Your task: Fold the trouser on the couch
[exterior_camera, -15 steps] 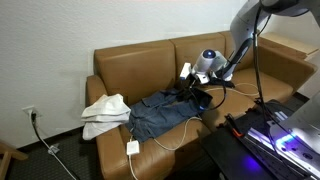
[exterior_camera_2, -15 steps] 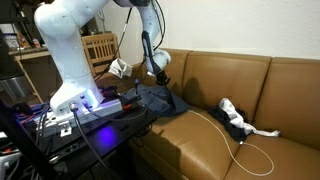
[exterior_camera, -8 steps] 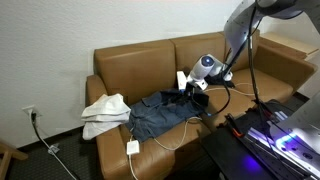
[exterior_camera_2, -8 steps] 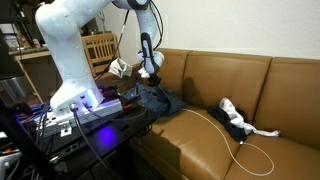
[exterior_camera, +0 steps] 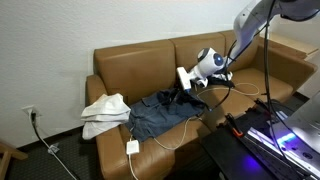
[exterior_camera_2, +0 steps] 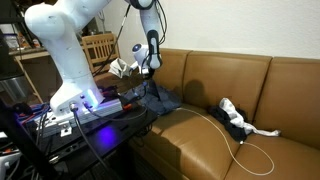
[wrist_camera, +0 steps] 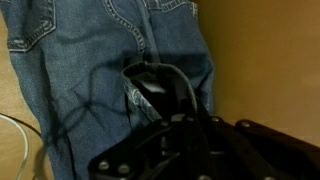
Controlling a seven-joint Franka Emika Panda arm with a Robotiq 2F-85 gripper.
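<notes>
Denim trouser pinched w/ gripper – (abv couch)

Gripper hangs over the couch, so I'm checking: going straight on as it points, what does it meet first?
The trouser: the gripper pinches its denim, with the couch seat probably beneath.

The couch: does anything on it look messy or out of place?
Yes. The jeans lie crumpled, one part pinched up by the gripper, and a white cable trails loose across the couch.
</notes>
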